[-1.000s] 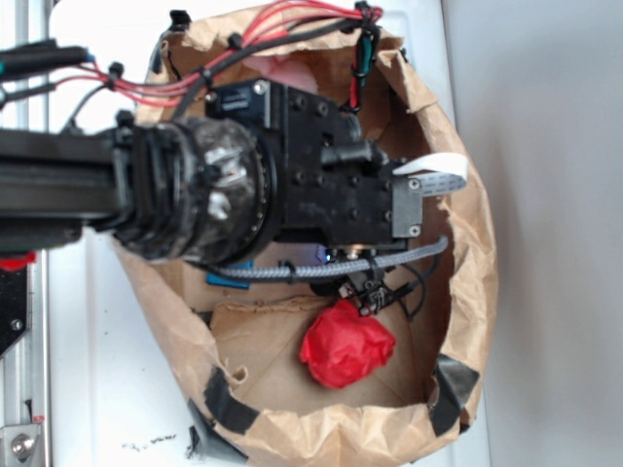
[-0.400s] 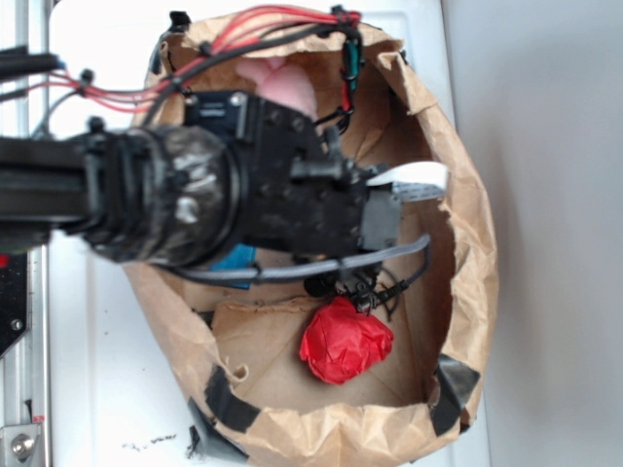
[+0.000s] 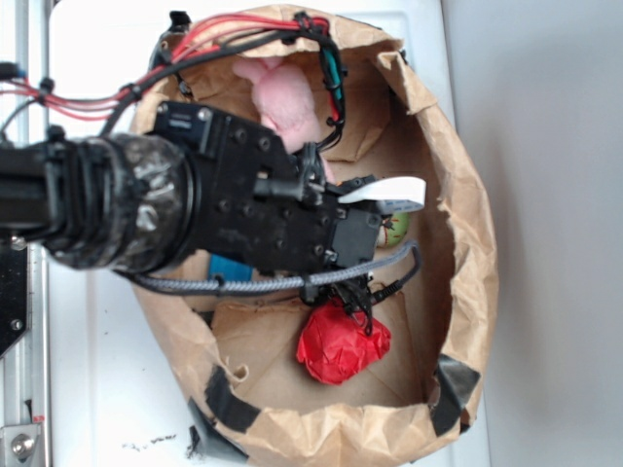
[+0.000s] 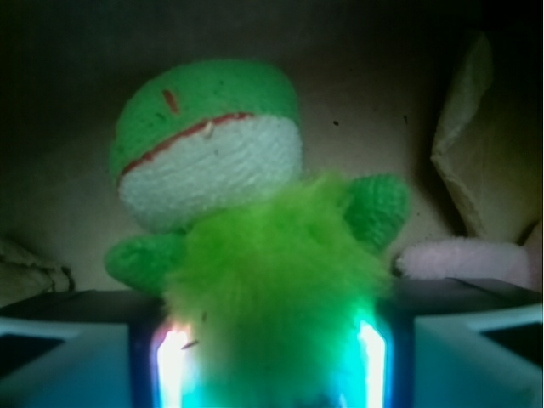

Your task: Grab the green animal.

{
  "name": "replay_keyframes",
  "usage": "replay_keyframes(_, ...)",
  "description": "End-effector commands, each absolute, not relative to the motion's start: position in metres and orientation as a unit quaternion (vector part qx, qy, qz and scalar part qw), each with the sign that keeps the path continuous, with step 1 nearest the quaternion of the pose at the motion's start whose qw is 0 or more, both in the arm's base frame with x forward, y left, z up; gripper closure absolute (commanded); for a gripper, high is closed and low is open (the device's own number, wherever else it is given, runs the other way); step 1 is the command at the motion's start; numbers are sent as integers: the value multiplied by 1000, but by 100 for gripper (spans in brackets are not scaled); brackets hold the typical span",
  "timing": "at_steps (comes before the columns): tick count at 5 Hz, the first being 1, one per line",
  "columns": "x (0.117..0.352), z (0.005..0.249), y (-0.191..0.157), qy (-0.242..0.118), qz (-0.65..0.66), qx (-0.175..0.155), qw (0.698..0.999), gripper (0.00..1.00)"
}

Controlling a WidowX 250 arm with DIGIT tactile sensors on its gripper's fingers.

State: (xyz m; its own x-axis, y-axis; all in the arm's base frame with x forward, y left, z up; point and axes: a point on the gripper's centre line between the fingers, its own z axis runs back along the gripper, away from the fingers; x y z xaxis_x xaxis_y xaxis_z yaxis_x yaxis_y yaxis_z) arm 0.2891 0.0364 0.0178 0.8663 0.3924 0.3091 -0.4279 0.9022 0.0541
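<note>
The green animal (image 4: 255, 212) is a small plush frog with a green head, a red mouth line and a fuzzy lime body. It fills the wrist view, and its body sits between the two lit fingers of my gripper (image 4: 268, 340), which is shut on it. In the exterior view only a sliver of the green animal (image 3: 395, 229) shows past the end of my arm (image 3: 263, 209), inside the brown paper bag (image 3: 467, 292). The arm hides the fingers there.
A pink plush rabbit (image 3: 282, 92) lies at the bag's far end, and a pink limb (image 4: 463, 259) shows to the right of the frog. A red wrinkly lump (image 3: 341, 345) rests on the bag floor. Red and black cables (image 3: 243, 39) cross the bag's rim.
My arm has shifted left and tilted, uncovering more of the pink rabbit and a sliver of the frog. The red lump has stayed in place.
</note>
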Motion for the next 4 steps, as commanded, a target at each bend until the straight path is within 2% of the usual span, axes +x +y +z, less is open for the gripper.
replay_keyframes(1,261,74,31,-145,191,13,971,100)
replay_keyframes(2,236,107,32,-130,164,4,978,100)
replay_keyframes(3,229,122,33,-135,173,-2,976,100)
replay_keyframes(4,237,129,33,-131,188,-11,973,100)
